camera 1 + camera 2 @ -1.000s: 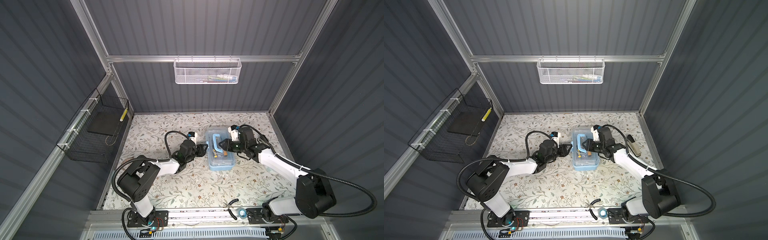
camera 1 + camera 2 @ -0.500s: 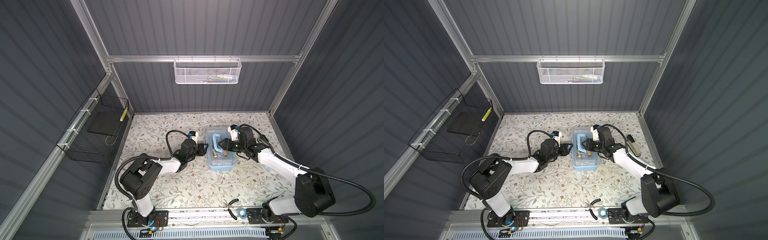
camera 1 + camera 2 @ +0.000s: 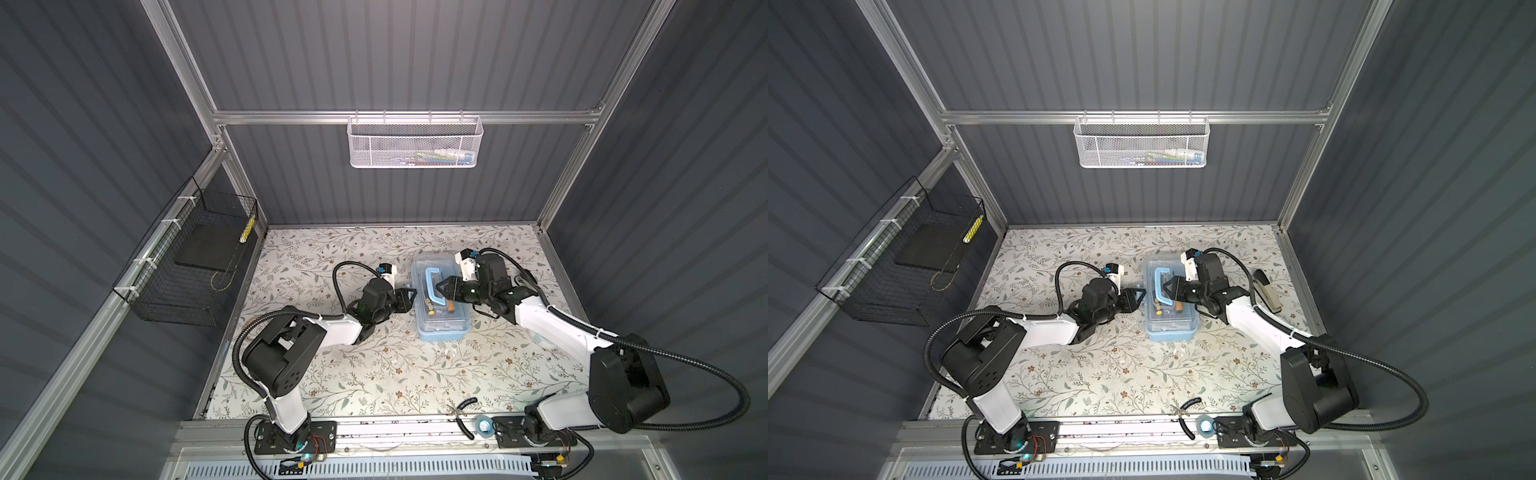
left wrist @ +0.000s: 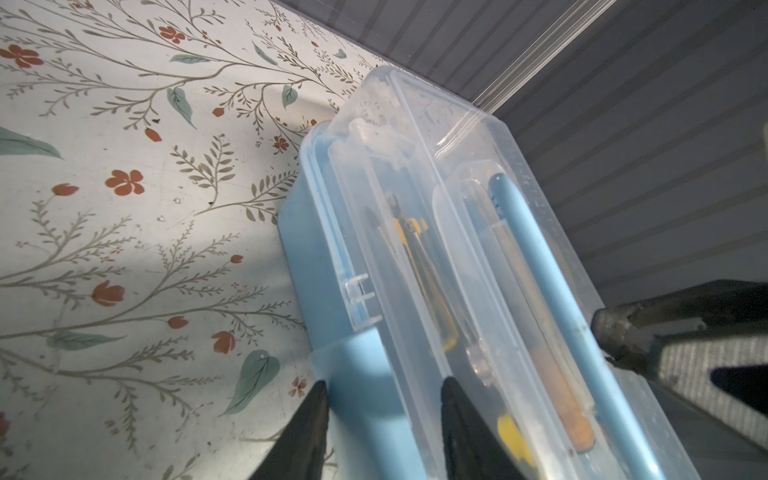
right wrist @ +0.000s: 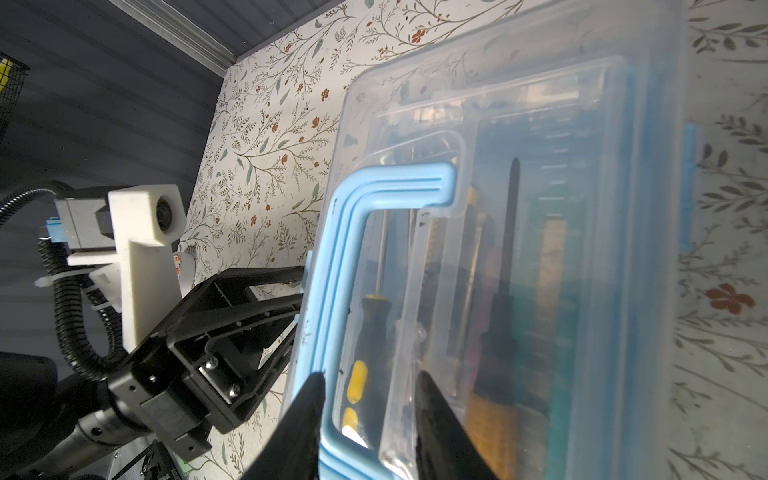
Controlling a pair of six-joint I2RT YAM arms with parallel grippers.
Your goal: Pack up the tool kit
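The kit [image 3: 443, 322] lies mid-worktop [image 3: 374, 374], between the arms. The left gripper [image 4: 382, 388] meets its side, jaws astride the blue latch [image 4: 357, 365]; whether they clamp it cannot be told. The right gripper [image 5: 370, 386] reaches over the lid, jaws parted astride the handle [image 5: 345, 232], not pinching it.

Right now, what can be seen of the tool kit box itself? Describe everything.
The tool kit is a small rectangular plastic box: light-blue base, clear lid down over it, blue arched handle lying along the lid. Through the lid show slim tools in yellow, black and orange. It sits flat on the floral table, near its middle. The left gripper straddles its blue side latch; the right gripper is at the handle; whether either grips is unclear.
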